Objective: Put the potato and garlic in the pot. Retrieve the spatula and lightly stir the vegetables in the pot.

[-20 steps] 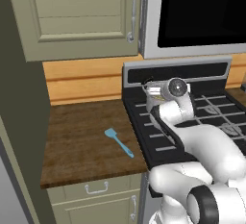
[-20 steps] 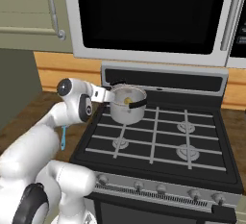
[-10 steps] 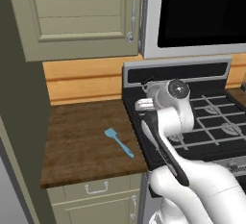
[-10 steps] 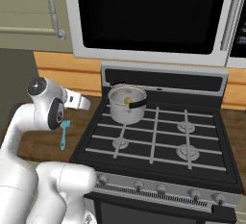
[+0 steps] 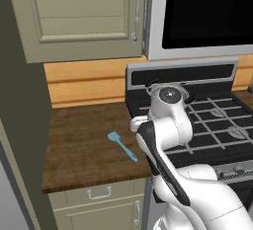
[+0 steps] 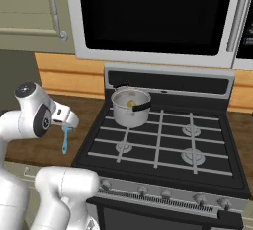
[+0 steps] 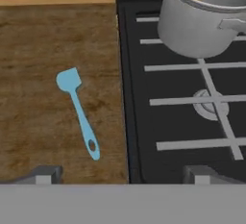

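The light-blue spatula [image 7: 79, 113] lies flat on the wooden counter [image 7: 38, 50], head toward the wall; it also shows in the base views [image 5: 122, 146] [image 6: 64, 142]. The steel pot [image 6: 130, 109] stands on the stove's back left burner, with the yellowish potato [image 6: 131, 104] inside it. The pot [image 7: 199, 23] also shows at the top right of the hand view. The garlic is hidden. My gripper [image 7: 122, 177] hangs open and empty above the seam between counter and stove, the spatula a little to its left. From the right base view, the gripper [image 6: 68, 123] is above the spatula.
The black stove [image 6: 163, 145] with its grates takes up the right side. A wooden backsplash [image 5: 89, 83] and cabinets [image 5: 84, 17] back the counter, and a dark tall panel [image 5: 20, 125] bounds it on the left. A microwave [image 6: 158, 12] hangs over the stove.
The arm has swung left from beside the pot to above the counter's edge near the spatula. The jaws stayed open.
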Robot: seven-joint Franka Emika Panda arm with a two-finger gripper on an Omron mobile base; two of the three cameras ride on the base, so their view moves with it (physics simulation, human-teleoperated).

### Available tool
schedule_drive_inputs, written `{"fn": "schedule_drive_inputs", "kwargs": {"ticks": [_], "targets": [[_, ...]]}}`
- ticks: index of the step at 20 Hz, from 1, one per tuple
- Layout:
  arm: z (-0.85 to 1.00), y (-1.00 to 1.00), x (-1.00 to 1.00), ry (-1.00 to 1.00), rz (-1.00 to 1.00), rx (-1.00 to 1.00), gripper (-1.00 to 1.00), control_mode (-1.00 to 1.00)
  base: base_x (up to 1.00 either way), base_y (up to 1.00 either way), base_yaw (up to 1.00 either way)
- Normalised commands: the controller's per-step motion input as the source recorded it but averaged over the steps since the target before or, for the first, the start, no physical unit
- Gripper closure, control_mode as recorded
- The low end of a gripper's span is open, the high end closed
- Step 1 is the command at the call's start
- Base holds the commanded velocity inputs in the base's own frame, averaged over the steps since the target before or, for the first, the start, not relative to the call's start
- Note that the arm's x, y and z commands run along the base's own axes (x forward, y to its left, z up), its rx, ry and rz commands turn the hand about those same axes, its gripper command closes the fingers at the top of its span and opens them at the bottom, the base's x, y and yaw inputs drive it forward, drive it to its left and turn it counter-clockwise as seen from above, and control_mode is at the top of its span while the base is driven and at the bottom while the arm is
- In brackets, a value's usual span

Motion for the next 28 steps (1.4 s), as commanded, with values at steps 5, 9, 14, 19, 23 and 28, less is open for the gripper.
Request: {"fn": "schedule_drive_inputs", "kwargs": {"ticks": [5,9,14,19,23,28], "targets": [[-0.55,0.25,-0.16,0.28,0.02,0.00,-1.00,-1.00,0.00,0.00,0.00],[-0.48,0.37,0.02,0.17,0.03,0.00,-1.00,-1.00,0.00,0.00,0.00],[-0.54,0.20,0.43,0.18,0.00,-0.03,-1.00,-1.00,0.00,0.00,0.00],[-0.51,0.34,0.60,0.17,0.00,-0.04,-1.00,-1.00,0.00,0.00,0.00],[-0.52,0.07,0.55,0.09,0.00,-0.05,-1.00,-1.00,0.00,0.00,0.00],[-0.55,0.01,0.44,0.08,0.00,-0.04,-1.00,-1.00,0.00,0.00,0.00]]}}
